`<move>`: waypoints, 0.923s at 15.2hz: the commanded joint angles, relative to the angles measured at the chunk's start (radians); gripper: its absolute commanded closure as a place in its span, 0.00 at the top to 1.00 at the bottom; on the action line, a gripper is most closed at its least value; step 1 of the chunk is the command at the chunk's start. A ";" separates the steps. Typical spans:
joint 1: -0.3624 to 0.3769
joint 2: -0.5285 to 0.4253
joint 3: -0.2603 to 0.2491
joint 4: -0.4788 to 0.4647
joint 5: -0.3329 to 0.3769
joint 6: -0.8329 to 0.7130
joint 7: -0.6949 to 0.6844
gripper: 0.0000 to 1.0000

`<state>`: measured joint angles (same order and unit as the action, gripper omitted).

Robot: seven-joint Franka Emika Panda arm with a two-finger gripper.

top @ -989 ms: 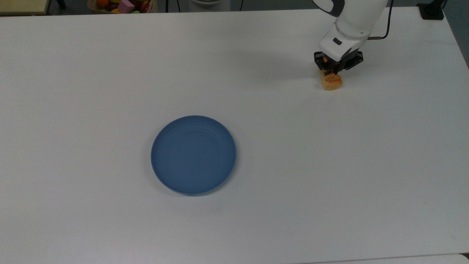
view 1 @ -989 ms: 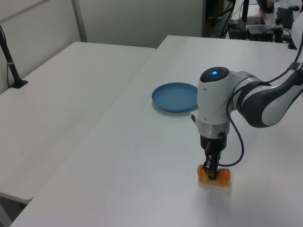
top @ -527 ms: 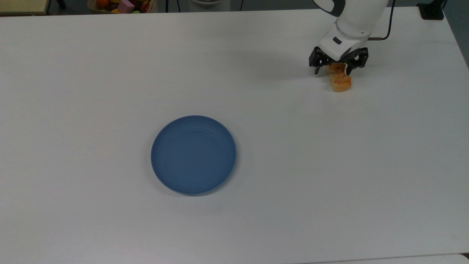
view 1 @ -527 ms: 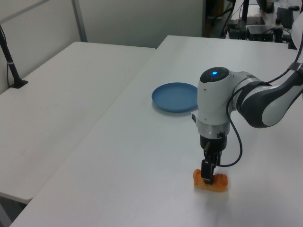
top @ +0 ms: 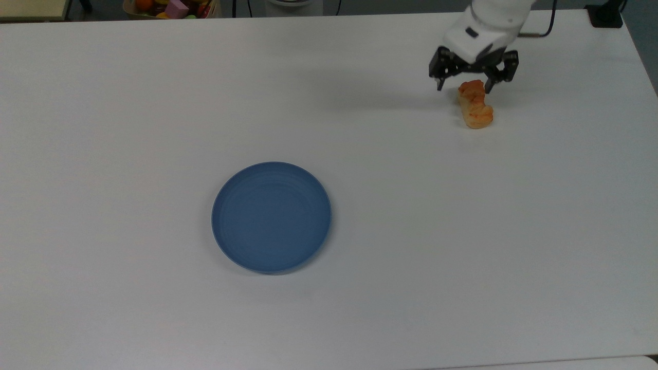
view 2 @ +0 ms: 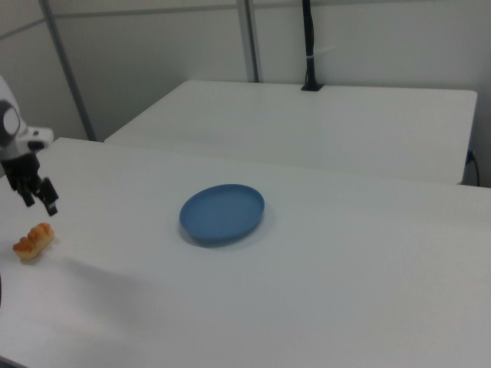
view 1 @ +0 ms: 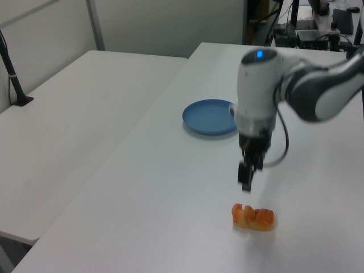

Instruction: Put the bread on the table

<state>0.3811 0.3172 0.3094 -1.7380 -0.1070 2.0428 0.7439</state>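
1. Since the earlier frames, end effector has released the bread and risen off it; bread has not shifted over the last half second.
2. End effector: fingers spread, holding nothing, hanging in the air above the bread's far end in the top view.
3. Bread: lying flat on the white surface, free of contact, near the top view's far right corner.
4. Left view: bread sits near the camera, end effector above it with a clear gap.
5. Blue plate: well apart from the bread, nothing on it, toward the top view's centre-left.
6. Right view: bread at the right view's left edge, plate mid-surface.
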 commanded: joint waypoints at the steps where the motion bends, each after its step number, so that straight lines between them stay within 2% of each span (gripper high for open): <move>1: -0.088 -0.121 -0.009 0.078 0.026 -0.186 -0.107 1.00; 3: -0.143 -0.168 -0.027 0.107 0.047 -0.234 -0.179 1.00; 4: -0.162 -0.197 -0.054 0.107 0.049 -0.255 -0.211 1.00; 8: -0.192 -0.266 -0.234 0.107 0.091 -0.337 -0.424 1.00; 9: -0.205 -0.280 -0.310 0.107 0.104 -0.351 -0.501 1.00; 10: -0.224 -0.285 -0.363 0.107 0.105 -0.364 -0.576 1.00; 14: -0.257 -0.296 -0.456 0.107 0.092 -0.395 -0.623 1.00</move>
<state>0.1258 0.0462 -0.0928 -1.6171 -0.0234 1.6811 0.1543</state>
